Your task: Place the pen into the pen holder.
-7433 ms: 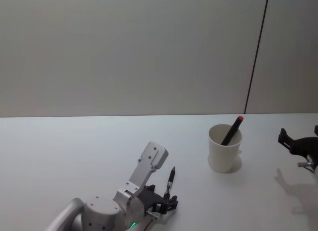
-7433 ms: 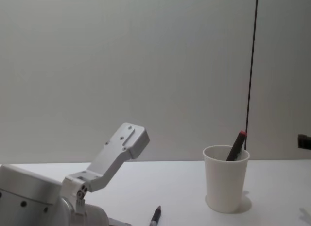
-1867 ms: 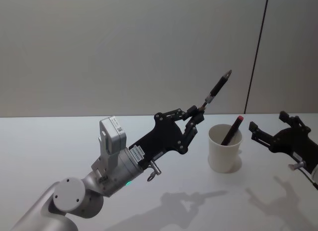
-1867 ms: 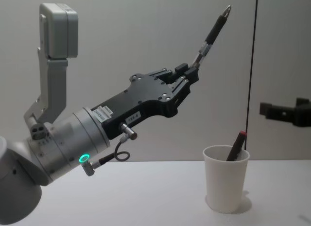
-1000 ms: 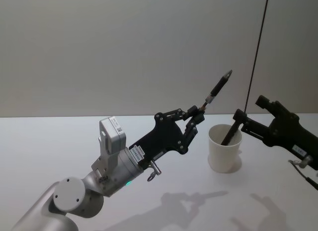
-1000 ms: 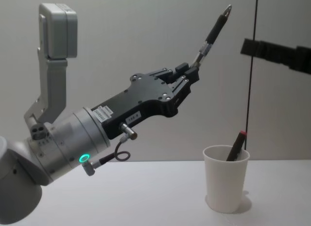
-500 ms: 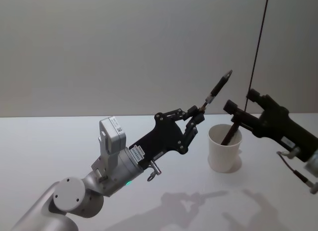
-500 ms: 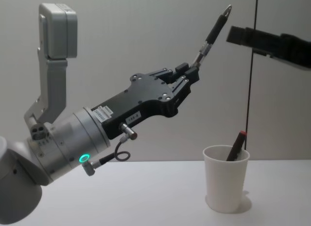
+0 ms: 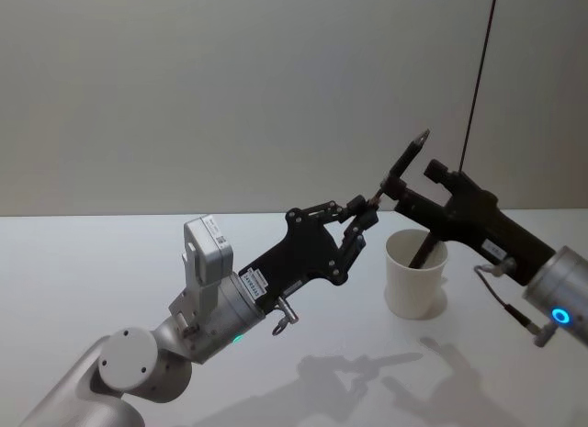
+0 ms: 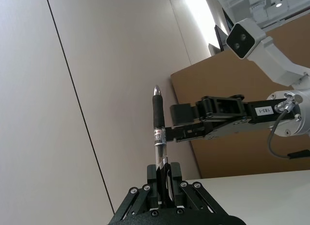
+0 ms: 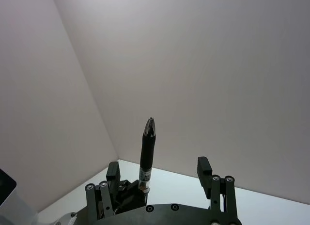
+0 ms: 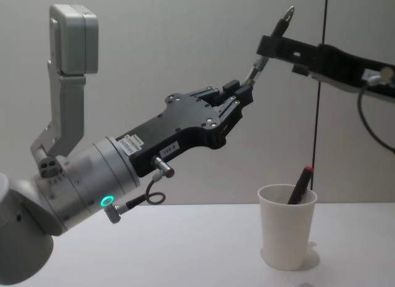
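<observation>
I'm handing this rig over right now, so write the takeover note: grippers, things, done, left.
Left gripper: shut on the pen, held aloft, tip up.
Right gripper: open, fingers either side of the pen's upper half, not closed.
Pen holder: upright on the table, right of the left arm, already holding a red-capped pen.
Done: pen lifted, handover lined up.
Left: right gripper closes, left releases, pen goes into the pen holder.

White table (image 9: 110, 280) w/ pen holder (image 9: 415, 275).
</observation>
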